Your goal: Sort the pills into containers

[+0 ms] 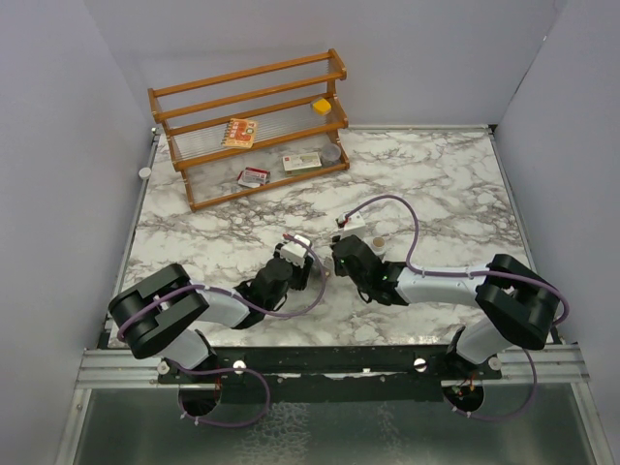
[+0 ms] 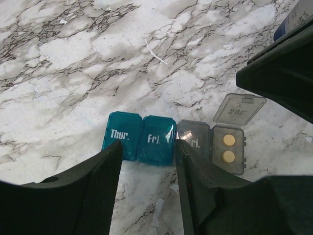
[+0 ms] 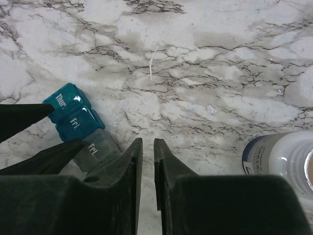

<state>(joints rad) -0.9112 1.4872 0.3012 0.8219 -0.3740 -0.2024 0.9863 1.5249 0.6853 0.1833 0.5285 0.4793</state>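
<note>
The containers (image 2: 146, 138) are a strip of joined compartments on the marble: teal "Thur.", teal "Fri.", grey "Fri.", then a grey end one with its lid (image 2: 239, 108) up. Two yellow pills (image 2: 228, 148) lie in that open compartment. My left gripper (image 2: 149, 146) is open, its fingertips straddling the near edge of the teal "Fri." compartment, with nothing between them. In the right wrist view the strip (image 3: 80, 125) sits left of my right gripper (image 3: 147, 142), whose jaws stand a narrow slit apart over bare marble, holding nothing. Both grippers (image 1: 308, 260) (image 1: 336, 254) meet mid-table.
A white pill bottle with a blue label (image 3: 281, 156) stands just right of the right gripper. A wooden rack (image 1: 254, 121) holding small packets stands at the back left. A small white cap (image 1: 144, 172) lies by the left wall.
</note>
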